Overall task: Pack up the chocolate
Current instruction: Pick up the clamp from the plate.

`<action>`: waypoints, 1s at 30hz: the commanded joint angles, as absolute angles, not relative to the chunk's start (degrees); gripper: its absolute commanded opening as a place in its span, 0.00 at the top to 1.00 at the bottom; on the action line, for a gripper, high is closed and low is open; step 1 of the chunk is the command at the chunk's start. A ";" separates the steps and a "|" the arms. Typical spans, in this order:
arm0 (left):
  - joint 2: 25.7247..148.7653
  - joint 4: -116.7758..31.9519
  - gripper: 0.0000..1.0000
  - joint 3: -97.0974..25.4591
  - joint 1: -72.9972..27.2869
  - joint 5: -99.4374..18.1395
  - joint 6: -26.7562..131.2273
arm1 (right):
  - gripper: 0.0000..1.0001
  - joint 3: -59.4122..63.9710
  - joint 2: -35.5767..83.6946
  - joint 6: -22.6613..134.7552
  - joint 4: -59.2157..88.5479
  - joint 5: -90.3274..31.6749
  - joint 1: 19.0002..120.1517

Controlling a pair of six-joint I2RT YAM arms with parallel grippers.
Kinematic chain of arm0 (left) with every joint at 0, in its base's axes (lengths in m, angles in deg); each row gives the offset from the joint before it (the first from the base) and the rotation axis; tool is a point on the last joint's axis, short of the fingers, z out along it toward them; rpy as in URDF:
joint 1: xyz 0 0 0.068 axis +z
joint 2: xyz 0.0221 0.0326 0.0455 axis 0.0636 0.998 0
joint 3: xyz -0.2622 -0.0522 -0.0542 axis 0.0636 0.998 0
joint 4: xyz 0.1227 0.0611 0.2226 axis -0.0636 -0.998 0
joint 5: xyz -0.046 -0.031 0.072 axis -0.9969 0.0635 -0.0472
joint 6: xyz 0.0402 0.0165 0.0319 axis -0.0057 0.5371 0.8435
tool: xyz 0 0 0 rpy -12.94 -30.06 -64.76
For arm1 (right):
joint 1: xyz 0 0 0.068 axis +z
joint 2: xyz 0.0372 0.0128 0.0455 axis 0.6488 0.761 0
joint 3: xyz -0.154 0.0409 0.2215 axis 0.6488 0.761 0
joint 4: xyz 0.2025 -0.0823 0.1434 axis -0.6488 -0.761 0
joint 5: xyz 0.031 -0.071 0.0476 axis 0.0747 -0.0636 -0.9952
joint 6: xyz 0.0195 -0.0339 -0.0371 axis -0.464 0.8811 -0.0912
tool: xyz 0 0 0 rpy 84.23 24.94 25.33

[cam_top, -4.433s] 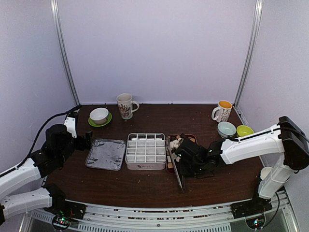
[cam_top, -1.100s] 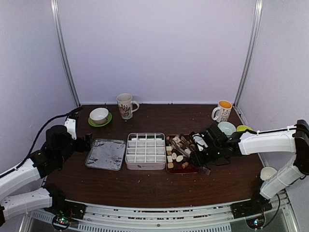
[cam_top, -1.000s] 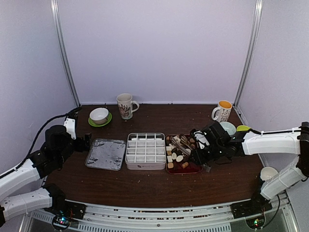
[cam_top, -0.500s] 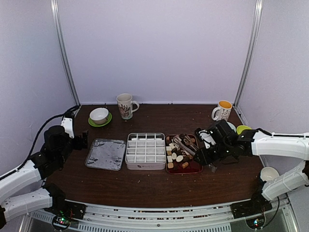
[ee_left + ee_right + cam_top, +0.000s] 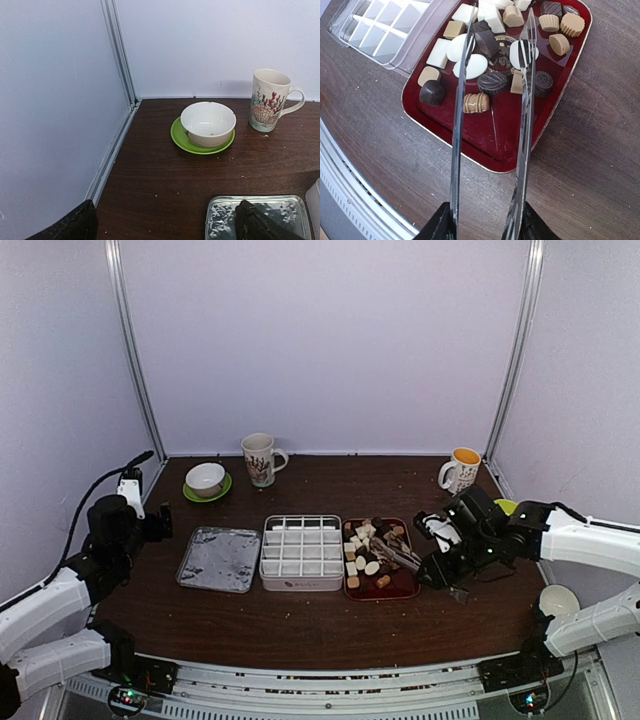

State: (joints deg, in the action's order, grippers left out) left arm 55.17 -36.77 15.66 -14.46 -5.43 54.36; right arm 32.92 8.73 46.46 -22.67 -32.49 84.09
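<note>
**A:** Where does the chocolate (image 5: 490, 82) sit?

**B:** On the dark-red tray (image 5: 485, 150), right of centre in the top view and just beside the white divided box (image 5: 301, 552). It is cubes and rounds in dark brown, tan and cream-white, crowded toward the upper half of the tray in the right wrist view.

**A:** And the right tool (image 5: 484, 226)?

**B:** It is closed partway on the handle end of the metal tongs (image 5: 460, 100), with a finger pressing each arm from outside at the bottom of the frame. The two arms run up the picture with a gap between them, over the tray, and their tips reach the pieces near the top edge. A dark oval piece and a striped tan one lie in the gap. I cannot tell whether the tips touch any piece.

**A:** The left tool (image 5: 165, 227)?

**B:** It is spread wide and holding nothing. Its fingertips (image 5: 75, 225) show at the lower left and lower right of the left wrist view, above the worktop (image 5: 165, 175). The right one overlaps a flat metal tray (image 5: 220, 220). Higher in the frame a white bowl (image 5: 208, 122) stands on a green saucer (image 5: 182, 140). A patterned mug (image 5: 269, 100) stands upright to the right of the bowl, apart from it. In the top view this tool hangs at middle left, well apart from the chocolate.
</note>
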 commanded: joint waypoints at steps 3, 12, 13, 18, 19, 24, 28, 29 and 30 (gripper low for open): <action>59.57 -28.50 0.02 15.53 -10.94 -7.09 57.01 | 0.57 30.20 6.98 48.20 -26.32 -35.83 84.38; 69.60 -24.70 0.02 10.78 -7.18 -11.08 62.98 | 0.57 28.79 7.90 49.08 -29.07 -37.51 84.36; 70.32 -22.21 0.02 11.40 -7.09 -10.94 64.00 | 0.58 28.71 8.07 49.27 -29.38 -37.67 84.31; 73.37 -11.47 0.02 14.95 -5.54 -12.23 67.32 | 0.57 27.82 9.30 50.43 -30.80 -37.53 84.33; 74.20 -11.25 0.02 14.77 -5.12 -12.78 67.40 | 0.58 27.67 9.62 50.56 -30.92 -37.53 84.34; 78.66 -6.10 0.02 15.46 -3.47 -15.27 68.64 | 0.58 27.05 11.62 50.73 -31.90 -37.74 84.37; 82.74 -2.45 0.02 15.30 -1.72 -17.78 68.39 | 0.60 26.59 13.50 50.64 -31.65 -38.12 84.35; 83.63 -1.68 0.02 15.15 -1.53 -18.32 68.39 | 0.60 26.52 13.81 50.56 -31.36 -38.33 84.34; 84.46 -1.17 0.02 14.90 -1.43 -18.71 68.51 | 0.60 26.45 14.17 50.49 -30.97 -38.37 84.32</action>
